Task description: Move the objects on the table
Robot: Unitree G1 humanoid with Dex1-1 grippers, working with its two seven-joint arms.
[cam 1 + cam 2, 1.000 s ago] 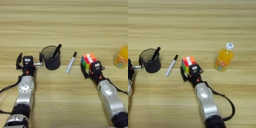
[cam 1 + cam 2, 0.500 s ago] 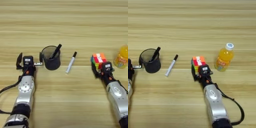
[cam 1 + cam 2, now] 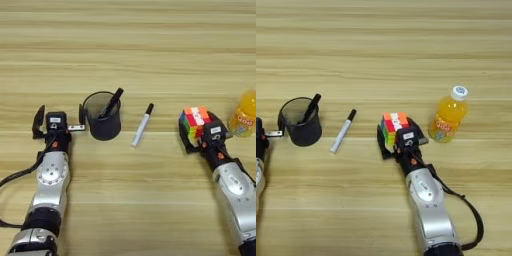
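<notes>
Right gripper [image 3: 396,139] open around the multicoloured puzzle cube [image 3: 394,125], black fingers on either side of it, cube resting on the table [image 3: 384,60]. Just to the right of that gripper and apart from the cube, standing upright: small orange-juice bottle [image 3: 448,119], white cap on, orange liquid filling it nearly to the neck. To the gripper's left, lying flat on the wood: white marker [image 3: 342,131], black cap pointing away from the robot. Further left, black mesh pen cup [image 3: 102,115], upright, holding one black pen [image 3: 111,102] that leans against the rim with its top sticking out toward the right. Left gripper [image 3: 59,120] parked just left of the cup, fingers spread wide with nothing between them, nearer finger close beside the cup's wall.
</notes>
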